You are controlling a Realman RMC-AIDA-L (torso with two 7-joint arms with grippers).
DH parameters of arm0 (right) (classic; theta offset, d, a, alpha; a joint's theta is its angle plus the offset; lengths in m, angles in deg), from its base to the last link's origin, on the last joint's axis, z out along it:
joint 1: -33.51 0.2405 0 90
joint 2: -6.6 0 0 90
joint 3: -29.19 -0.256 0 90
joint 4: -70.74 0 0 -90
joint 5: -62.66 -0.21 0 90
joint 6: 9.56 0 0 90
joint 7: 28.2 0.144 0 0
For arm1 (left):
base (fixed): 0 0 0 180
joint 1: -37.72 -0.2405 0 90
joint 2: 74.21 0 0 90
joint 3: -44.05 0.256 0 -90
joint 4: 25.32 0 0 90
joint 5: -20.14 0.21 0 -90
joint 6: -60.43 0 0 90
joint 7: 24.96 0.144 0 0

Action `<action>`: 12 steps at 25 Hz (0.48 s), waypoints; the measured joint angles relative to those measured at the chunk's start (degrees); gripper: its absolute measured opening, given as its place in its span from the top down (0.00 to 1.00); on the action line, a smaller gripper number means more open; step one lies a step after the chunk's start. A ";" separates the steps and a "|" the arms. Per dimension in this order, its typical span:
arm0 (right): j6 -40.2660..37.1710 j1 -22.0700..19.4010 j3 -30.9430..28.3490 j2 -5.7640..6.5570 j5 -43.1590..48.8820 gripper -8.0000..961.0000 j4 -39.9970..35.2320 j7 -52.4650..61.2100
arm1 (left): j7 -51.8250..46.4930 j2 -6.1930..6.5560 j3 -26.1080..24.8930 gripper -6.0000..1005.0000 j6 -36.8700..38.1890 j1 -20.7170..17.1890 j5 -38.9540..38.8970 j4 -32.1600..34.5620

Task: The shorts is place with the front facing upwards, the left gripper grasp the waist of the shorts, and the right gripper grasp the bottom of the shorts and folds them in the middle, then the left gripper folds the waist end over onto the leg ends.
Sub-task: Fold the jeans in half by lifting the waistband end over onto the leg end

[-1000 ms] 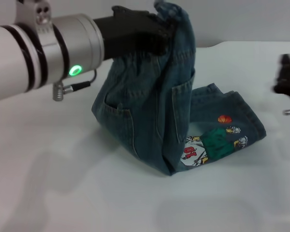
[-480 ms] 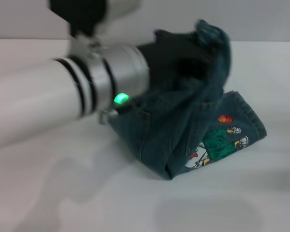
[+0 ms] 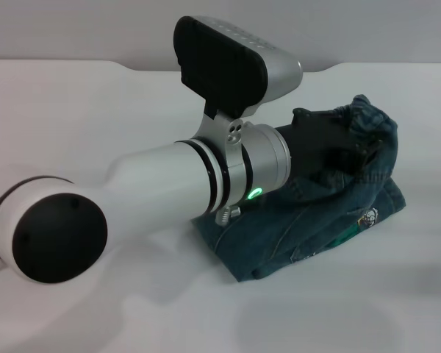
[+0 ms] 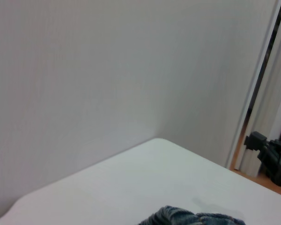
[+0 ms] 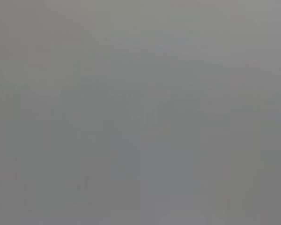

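The blue denim shorts (image 3: 309, 235) lie bunched at the right of the white table (image 3: 95, 110). Their waist end (image 3: 367, 129) is carried over on top of the leg ends (image 3: 386, 202). A bit of a colourful print (image 3: 367, 218) peeks out under the fold. My left gripper (image 3: 336, 143) is shut on the waist, low over the pile, and its arm (image 3: 169, 184) crosses the head view. A strip of denim (image 4: 192, 219) shows in the left wrist view. My right gripper (image 4: 271, 159) appears far off past the table's edge. The right wrist view shows only blank grey.
A plain wall (image 4: 107, 70) rises behind the table. A door frame (image 4: 260, 84) stands past its far corner. Bare tabletop (image 3: 353, 309) stretches in front of the shorts.
My left gripper has swung the waist from high at the back down and to the right onto the leg ends, covering most of the print. The right gripper has left the head view.
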 joint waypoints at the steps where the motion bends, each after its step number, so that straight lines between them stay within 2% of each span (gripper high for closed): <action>1: -0.01 0.00 0.00 0.01 0.38 0.99 0.18 0.00 | 0.22 0.01 0.21 0.76 0.82 0.17 0.01 0.41; 5: -0.03 -0.06 0.02 0.00 0.85 0.99 0.55 0.02 | 0.78 0.06 0.45 0.75 2.27 0.82 0.11 1.13; 12: -0.15 -0.56 0.06 -0.04 0.95 0.99 1.20 0.03 | 1.04 -0.02 2.39 0.43 3.08 3.85 0.04 3.70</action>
